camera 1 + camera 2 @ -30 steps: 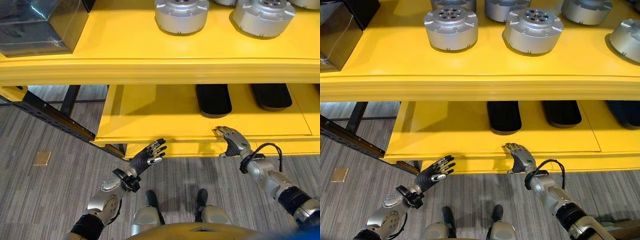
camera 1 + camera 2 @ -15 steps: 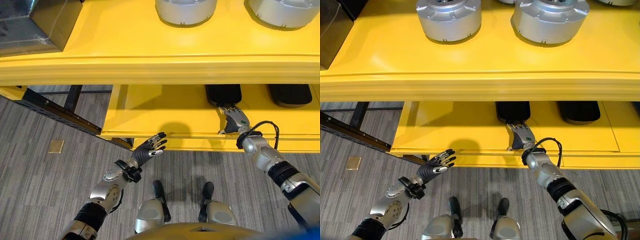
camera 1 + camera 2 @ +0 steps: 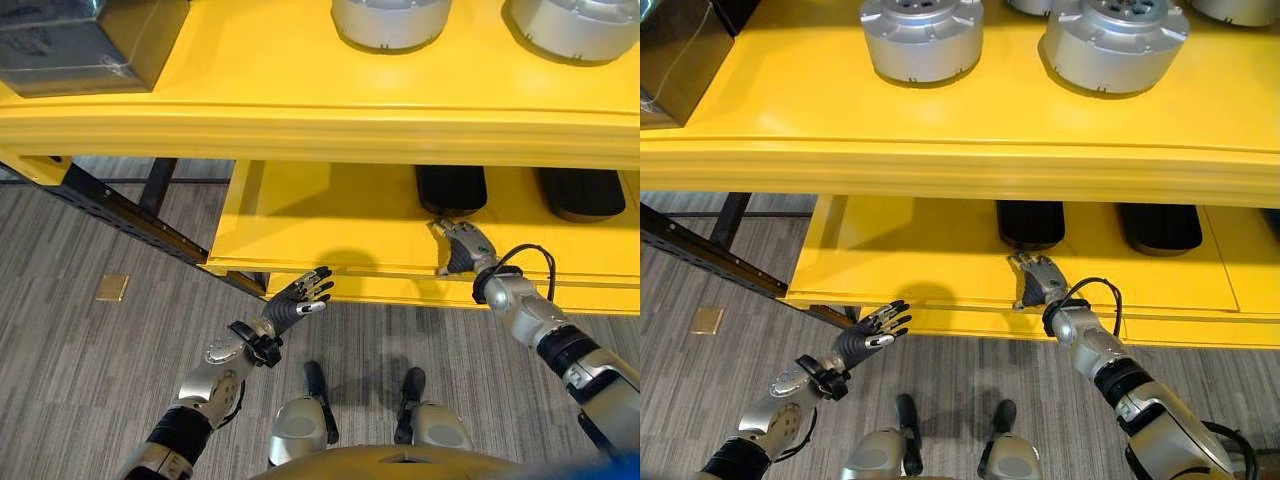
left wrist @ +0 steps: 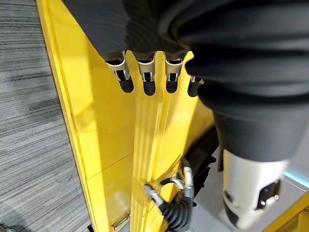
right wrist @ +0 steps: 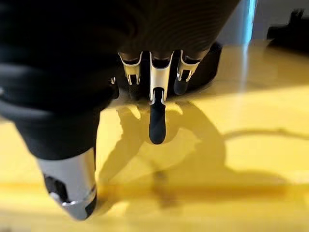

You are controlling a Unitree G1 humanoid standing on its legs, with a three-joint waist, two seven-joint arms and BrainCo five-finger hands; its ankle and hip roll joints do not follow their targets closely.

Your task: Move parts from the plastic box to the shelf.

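Silver round parts (image 3: 922, 35) (image 3: 1114, 40) stand on the yellow shelf's upper level (image 3: 250, 70). Two flat black parts (image 3: 451, 187) (image 3: 580, 192) lie on the lower level (image 3: 320, 215). My right hand (image 3: 460, 245) is open and empty over the lower level's front, just in front of the nearer black part (image 5: 207, 63); its fingers (image 5: 157, 121) hang relaxed above the yellow surface. My left hand (image 3: 295, 305) is open and empty, held over the floor just in front of the lower shelf's edge, with straight fingers (image 4: 145, 77) pointing at the yellow shelf (image 4: 106, 121).
A dark box (image 3: 90, 40) sits on the upper level at the far left. A black perforated frame beam (image 3: 130, 215) runs diagonally under the shelf's left end. A small tan plate (image 3: 112, 287) lies on the grey striped floor.
The camera has shifted. My right hand went from the lower shelf's front edge further in, toward the black part, then began to draw back. My left hand stayed open in about the same place.
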